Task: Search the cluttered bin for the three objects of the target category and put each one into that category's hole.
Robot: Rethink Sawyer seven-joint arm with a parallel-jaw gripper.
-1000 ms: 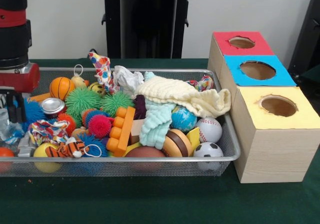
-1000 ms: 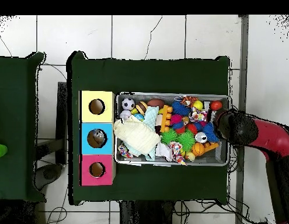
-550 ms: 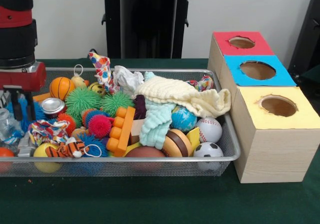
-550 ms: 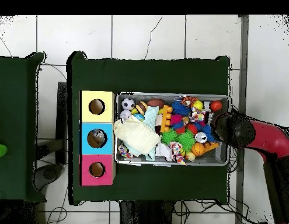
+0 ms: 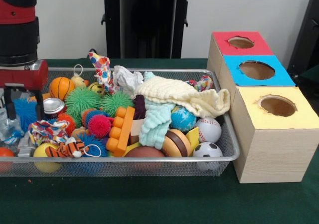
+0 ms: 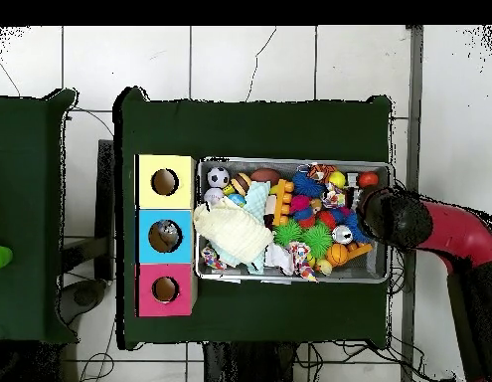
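Here the jaws (image 5: 23, 103) hang over the left end of the wire mesh bin (image 5: 227, 144) in the front view, two dark prongs standing apart, with a blue spiky ball (image 5: 25, 110) showing between and behind them; whether they touch it cannot be told. Just to the right of the jaws lies a silver tin lid (image 5: 52, 106), and beyond it an orange basketball (image 5: 61, 87) and a green spiky ball (image 5: 82, 100). Below the jaws sit a knotted rope toy (image 5: 46, 131) and a yellow ball (image 5: 45, 156). Well away to the right, a cream knitted cloth (image 5: 184, 97) drapes over the heap, with a globe ball (image 5: 183, 119), a baseball (image 5: 209, 129) and a small soccer ball (image 5: 207, 151) near the bin's far end. Past that stand three wooden boxes with round holes, topped red (image 5: 241, 43), blue (image 5: 256, 70) and yellow (image 5: 277, 107), all on the green table (image 5: 149, 199)
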